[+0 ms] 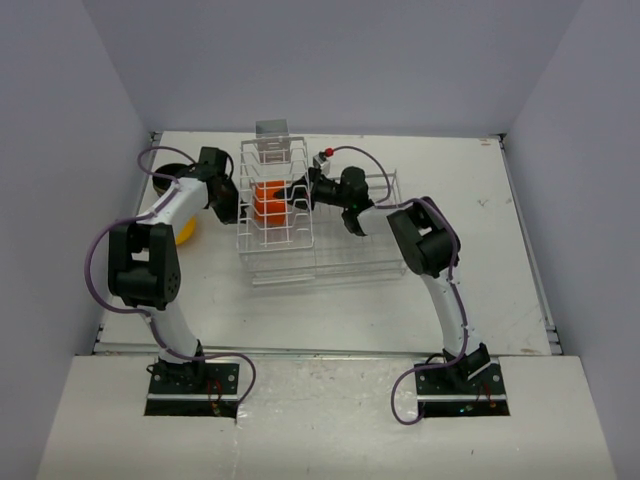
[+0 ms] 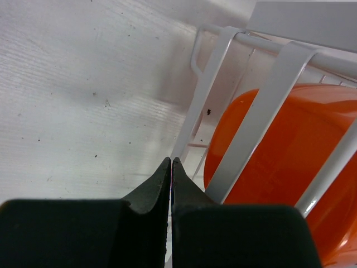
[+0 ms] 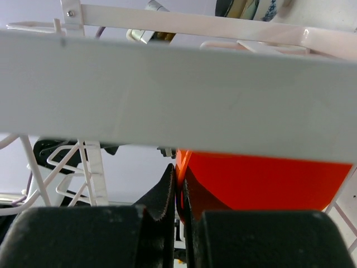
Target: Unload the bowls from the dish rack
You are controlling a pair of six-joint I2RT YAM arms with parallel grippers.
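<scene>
The orange-red bowl point(image 1: 267, 201) stands on edge inside the tall slotted section of the white wire dish rack point(image 1: 275, 247). My right gripper point(image 1: 297, 191) reaches into the rack from the right and is shut on the bowl's rim; the right wrist view shows the rim point(image 3: 184, 162) pinched between the fingertips point(image 3: 179, 167). My left gripper point(image 1: 235, 212) is shut and empty, just outside the rack's left wall, with the orange bowl point(image 2: 284, 151) behind the wires point(image 2: 206, 95). The yellow bowl point(image 1: 188, 233) and the black bowl point(image 1: 168, 176) lie on the table at the left, partly hidden by the left arm.
The rack's low basket point(image 1: 362, 262) extends to the right under the right arm. A grey block point(image 1: 272, 129) sits at the rack's far end. A thick white rack bar point(image 3: 178, 89) crosses the right wrist view just above the fingers.
</scene>
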